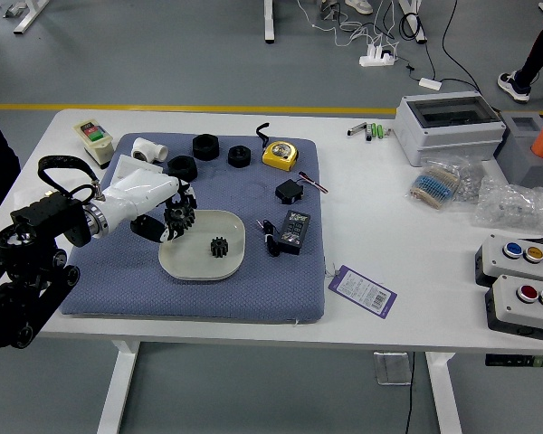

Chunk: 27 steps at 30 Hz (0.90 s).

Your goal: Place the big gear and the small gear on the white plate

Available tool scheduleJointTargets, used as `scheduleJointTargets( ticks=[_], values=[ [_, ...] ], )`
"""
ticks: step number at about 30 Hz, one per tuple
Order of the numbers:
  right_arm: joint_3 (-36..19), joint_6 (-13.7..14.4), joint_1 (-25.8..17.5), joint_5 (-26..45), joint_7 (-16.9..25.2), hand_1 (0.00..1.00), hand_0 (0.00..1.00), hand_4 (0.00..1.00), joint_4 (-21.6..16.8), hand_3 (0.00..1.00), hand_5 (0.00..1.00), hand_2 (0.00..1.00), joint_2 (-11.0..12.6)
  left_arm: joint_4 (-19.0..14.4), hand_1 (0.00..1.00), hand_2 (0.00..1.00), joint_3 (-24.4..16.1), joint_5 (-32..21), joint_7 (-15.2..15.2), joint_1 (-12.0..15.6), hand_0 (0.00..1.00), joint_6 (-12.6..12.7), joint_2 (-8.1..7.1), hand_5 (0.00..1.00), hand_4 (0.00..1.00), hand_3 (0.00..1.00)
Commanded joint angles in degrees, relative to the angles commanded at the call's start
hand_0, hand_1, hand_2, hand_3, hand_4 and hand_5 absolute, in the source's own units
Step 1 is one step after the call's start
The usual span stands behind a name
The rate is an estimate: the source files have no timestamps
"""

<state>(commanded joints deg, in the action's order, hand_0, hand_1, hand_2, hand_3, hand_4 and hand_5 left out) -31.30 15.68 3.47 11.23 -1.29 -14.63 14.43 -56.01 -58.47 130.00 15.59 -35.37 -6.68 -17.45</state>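
My left hand [167,219] reaches in from the left, its fingers closed around the big black gear [179,213]. Hand and gear are over the upper left part of the white plate [199,271], hiding that part of its rim. On the plate, right of its middle, lies the small black gear [219,247]. The right hand is out of view.
The plate stands on a blue mat [163,303]. Behind it are black rings [183,168], a white pipe fitting [149,150] and a yellow tape measure [280,155]. A black adapter box [294,231] lies right of the plate.
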Motion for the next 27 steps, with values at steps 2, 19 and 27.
scheduleJointTargets(
  ticks=[2,19,27],
  values=[
    [0.01,-0.01,-0.04,-0.02,0.0,0.718,0.711,0.796,0.0,0.565,0.659,0.748,-0.02,-0.5,0.51,0.553,0.6,0.0,-0.31,0.27,0.398,-0.9,-0.11,0.206,0.883,0.585],
    [0.57,-0.13,-0.49,0.08,-0.08,0.715,0.71,0.796,0.05,0.565,0.659,0.748,-0.23,-4.49,0.57,0.699,2.75,-0.26,-1.41,2.32,0.428,-2.72,-1.09,0.279,0.979,0.672],
    [0.78,-0.15,-0.6,0.09,-0.08,0.716,0.711,0.796,0.05,0.565,0.659,0.749,-0.24,-6.55,0.573,0.701,1.02,0.0,-1.76,2.63,0.426,-2.33,-1.0,0.289,0.983,0.674]
  ],
)
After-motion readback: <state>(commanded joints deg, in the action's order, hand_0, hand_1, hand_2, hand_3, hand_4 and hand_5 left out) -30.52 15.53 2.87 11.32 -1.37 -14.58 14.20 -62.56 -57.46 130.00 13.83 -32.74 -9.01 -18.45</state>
